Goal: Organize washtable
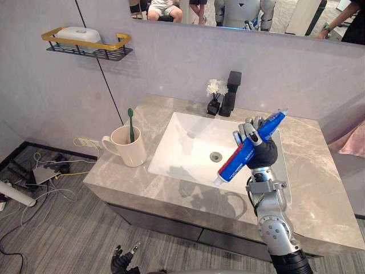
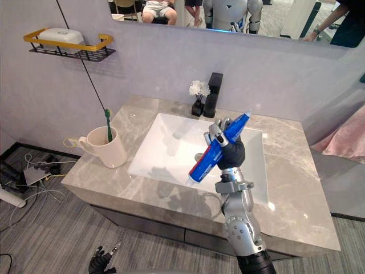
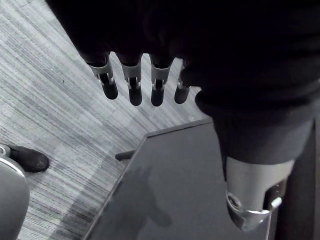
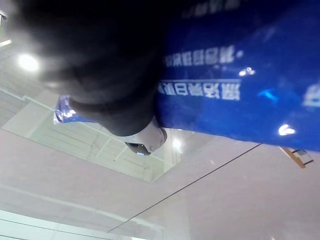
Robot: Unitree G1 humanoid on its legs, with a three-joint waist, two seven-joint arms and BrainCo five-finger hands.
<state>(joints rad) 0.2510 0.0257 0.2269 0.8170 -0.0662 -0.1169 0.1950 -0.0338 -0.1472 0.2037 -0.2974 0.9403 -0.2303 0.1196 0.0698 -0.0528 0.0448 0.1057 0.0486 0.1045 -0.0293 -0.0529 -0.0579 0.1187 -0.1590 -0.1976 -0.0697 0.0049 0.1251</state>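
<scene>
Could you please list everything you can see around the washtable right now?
toothpaste tube: one, blue, aslant above the sink
sink: one, white, in grey countertop
mug: one, cream, left of sink
toothbrush: one, green, in the mug
faucet: one, black, behind sink
flower vase: one, black, beside faucet
wall rack: one, gold-black, holding a white box
right hand: curled round the tube
left hand: open, low over floor

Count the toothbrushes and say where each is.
1: the green toothbrush stands in the cream mug on the counter, left of the sink. The mug could hide another.
</scene>
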